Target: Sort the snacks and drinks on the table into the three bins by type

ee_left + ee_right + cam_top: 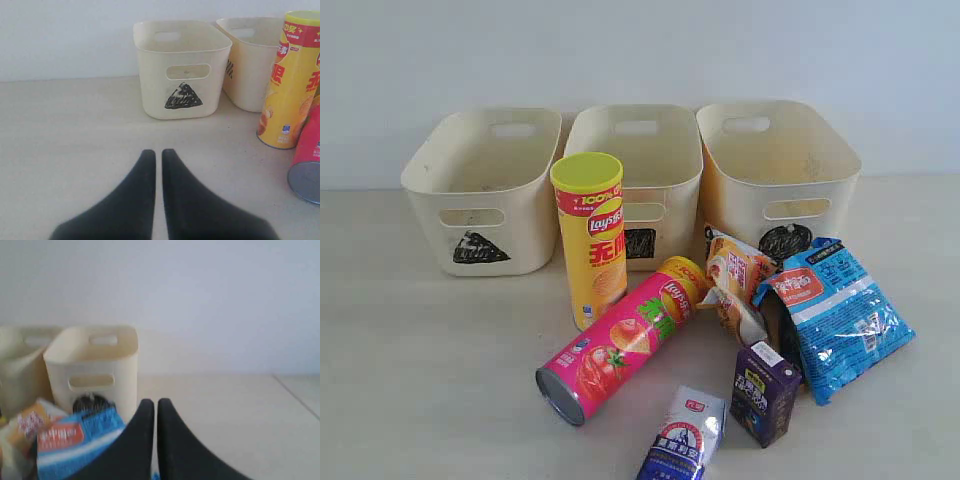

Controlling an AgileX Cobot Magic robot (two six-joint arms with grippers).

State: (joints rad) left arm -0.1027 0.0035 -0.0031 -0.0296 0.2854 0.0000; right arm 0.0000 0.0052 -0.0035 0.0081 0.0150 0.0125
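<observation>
Your left gripper (156, 155) fills the foreground of its wrist view. Its black fingers are drawn together to a thin slit with nothing between them, over the bare table (60, 130). Your right gripper (151, 405) is closed the same way and empty. It sits in front of the blue foil packet (80, 440), and that blurred view does not let you tell whether they touch.

In the exterior view, count three bins along the back: the triangle bin (430, 215), the square bin (650, 170) and the circle bin (740, 205). There are two chip tubes. The yellow tube (592, 245) stands upright just before the square bin, and the pink tube (620, 345) lies on its side beside it, metal end toward the camera. There are two cartons: the purple carton (765, 392) stands upright, and the white-and-blue carton (685, 440) is cut off at the lower edge. One blue packet lies before the circle bin. Whether the orange packets (735, 265) beside it number one or two is unclear.

Only the exterior view takes in both cartons, and only the wrist views show your grippers. The left wrist view catches the triangle bin and both tubes. The right wrist view catches the circle bin and the packets.
</observation>
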